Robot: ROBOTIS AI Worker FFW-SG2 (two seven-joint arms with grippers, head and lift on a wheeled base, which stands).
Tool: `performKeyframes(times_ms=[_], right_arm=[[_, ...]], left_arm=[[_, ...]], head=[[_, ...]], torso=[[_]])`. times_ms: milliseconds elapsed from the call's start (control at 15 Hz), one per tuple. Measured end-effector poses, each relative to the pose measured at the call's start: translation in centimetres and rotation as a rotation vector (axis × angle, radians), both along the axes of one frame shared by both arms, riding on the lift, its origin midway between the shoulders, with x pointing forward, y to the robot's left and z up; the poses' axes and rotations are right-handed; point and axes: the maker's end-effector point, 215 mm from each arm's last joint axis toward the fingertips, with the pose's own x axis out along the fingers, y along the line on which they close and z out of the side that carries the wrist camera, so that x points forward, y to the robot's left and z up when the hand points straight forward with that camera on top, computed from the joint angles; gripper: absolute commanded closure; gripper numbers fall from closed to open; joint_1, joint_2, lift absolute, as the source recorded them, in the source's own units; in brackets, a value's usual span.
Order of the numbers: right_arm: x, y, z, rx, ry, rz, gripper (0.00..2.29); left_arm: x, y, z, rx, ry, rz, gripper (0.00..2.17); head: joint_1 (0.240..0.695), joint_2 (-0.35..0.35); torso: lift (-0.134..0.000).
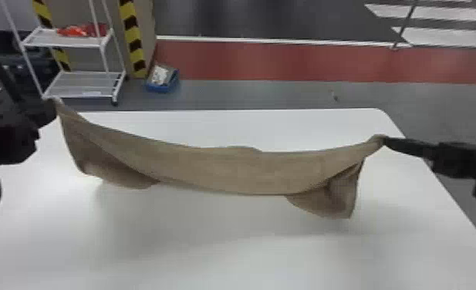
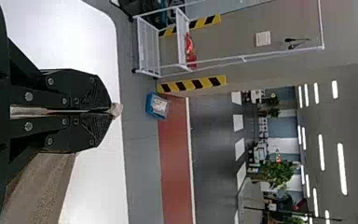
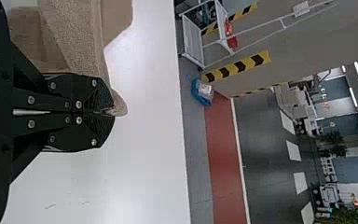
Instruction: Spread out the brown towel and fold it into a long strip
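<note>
Left gripper [image 2: 111,111] and right gripper [image 3: 109,112] are each clamped on an upper corner of the towel [image 1: 240,169], fingers pressed together with a small tuft past the tips. It should handle light, soft and limp, so those far-apart corners look the right places to hold. Between them the towel sags over the table [image 1: 210,250], loose folds drooping near either end.

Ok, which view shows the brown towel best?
The head view: it shows the brown towel sagging from end to end. Both wrist views show part of it: a tip past the shut jaws, more cloth beside them.
</note>
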Motion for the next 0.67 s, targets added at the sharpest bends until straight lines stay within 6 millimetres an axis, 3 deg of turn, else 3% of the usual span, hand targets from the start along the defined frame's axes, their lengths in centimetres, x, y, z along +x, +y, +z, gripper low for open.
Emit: performKeyframes(times_ms=[333, 400, 600, 667], right_arm=[[11.1, 1.6, 5.3, -0.153, -0.167, 0.032, 1.36], [13.0, 1.7, 6.7, -0.170, -0.212, 0.034, 1.36], [16.9, 1.4, 11.2, -0.205, -0.347, 0.020, 1.36], [17.8, 1.0, 12.8, -0.215, -0.396, 0.011, 1.36]], left_arm=[[8.4, 2.9, 3.9, -0.037, -0.153, 0.044, 1.09], [10.2, 3.2, 4.8, -0.050, -0.183, 0.047, 1.09], [14.5, 3.0, 8.3, -0.080, -0.283, 0.043, 1.09], [15.7, 2.3, 9.5, -0.088, -0.312, 0.034, 1.09]], head=[[0.525, 0.001], [0.478, 0.008], [0.414, 0.007], [0.374, -0.003]], torso=[[-0.125], [-0.125], [-0.125], [-0.125]])
